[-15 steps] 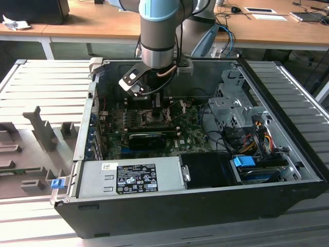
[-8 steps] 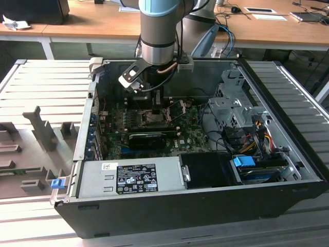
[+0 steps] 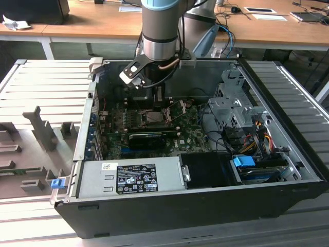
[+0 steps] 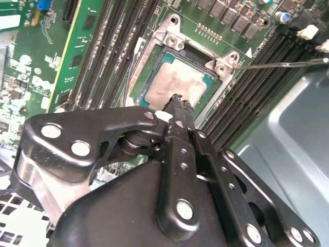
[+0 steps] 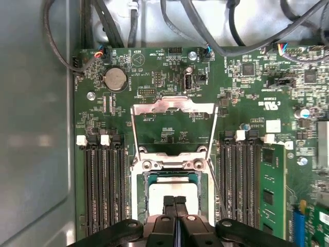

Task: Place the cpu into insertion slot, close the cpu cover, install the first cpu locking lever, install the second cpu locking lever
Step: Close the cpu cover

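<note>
Gripper (image 4: 177, 102) clenched on nothing, tips at the cpu (image 4: 172, 82) (contact unclear). The cpu is seated in the insertion slot (image 4: 195, 50). The cpu cover (image 5: 172, 106) is swung open. Computer case (image 3: 169, 211) on grey slatted table (image 3: 41, 82). Wooden desks (image 3: 92, 31) at 12 o'clock, exterior view.

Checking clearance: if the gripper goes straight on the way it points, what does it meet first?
Probably the cpu, seated in the insertion slot just ahead of the gripper's shut tips; depth is unclear.
</note>
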